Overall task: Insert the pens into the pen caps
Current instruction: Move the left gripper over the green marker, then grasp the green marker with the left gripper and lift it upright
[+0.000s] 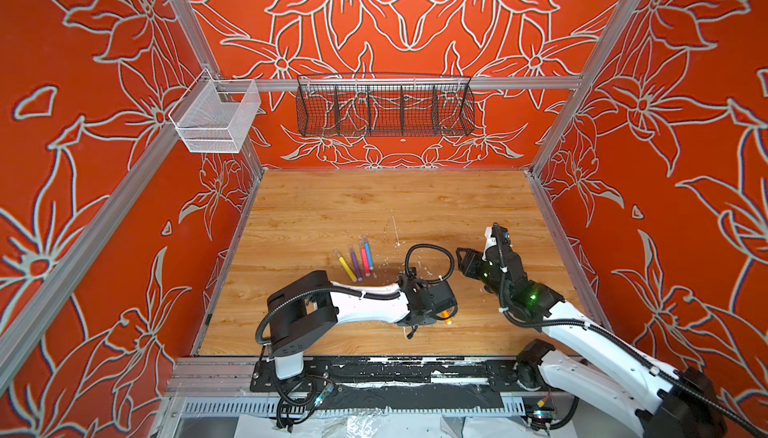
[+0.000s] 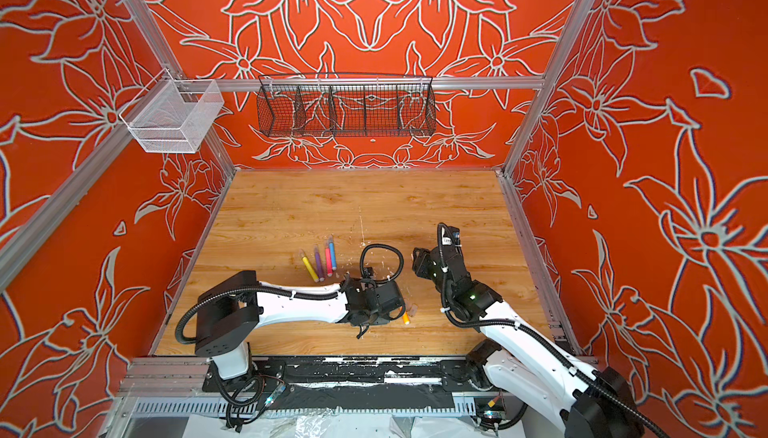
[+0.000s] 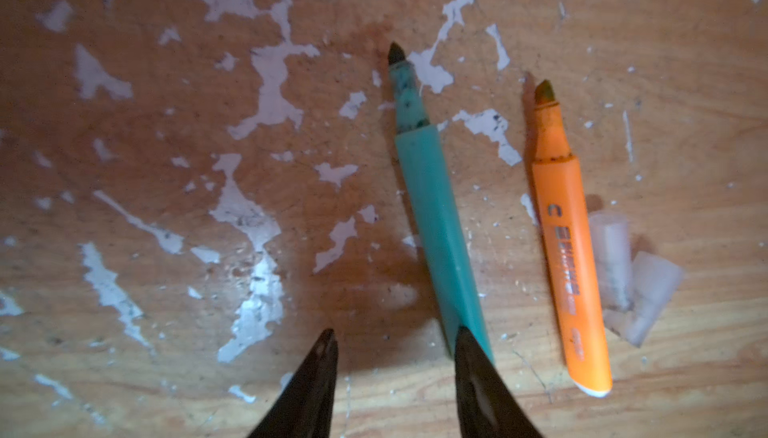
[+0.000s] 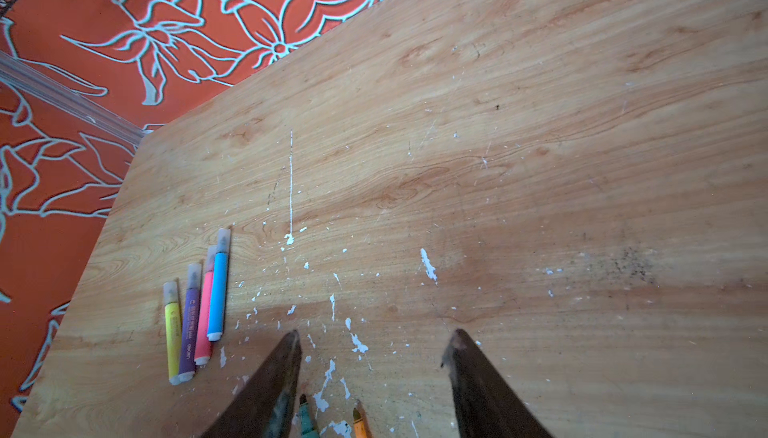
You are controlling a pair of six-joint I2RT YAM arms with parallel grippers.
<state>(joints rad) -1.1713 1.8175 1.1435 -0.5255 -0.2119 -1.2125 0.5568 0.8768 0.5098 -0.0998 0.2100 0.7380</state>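
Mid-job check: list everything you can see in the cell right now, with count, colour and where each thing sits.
capped pens: four; yellow, purple, pink, blue; side by side on the table, beyond the left arm
green pen: one; uncapped, under the left gripper
orange pen: one; uncapped, lying beside the green pen
loose pen caps: two; translucent whitish; together beside the orange pen
white flecks: many; scattered on the table
white mesh basket: one; on the left rail
black wire basket: one; on the back rail
table: one; wood-grain
left gripper: open, one fingertip over the green pen's end
right gripper: open, empty
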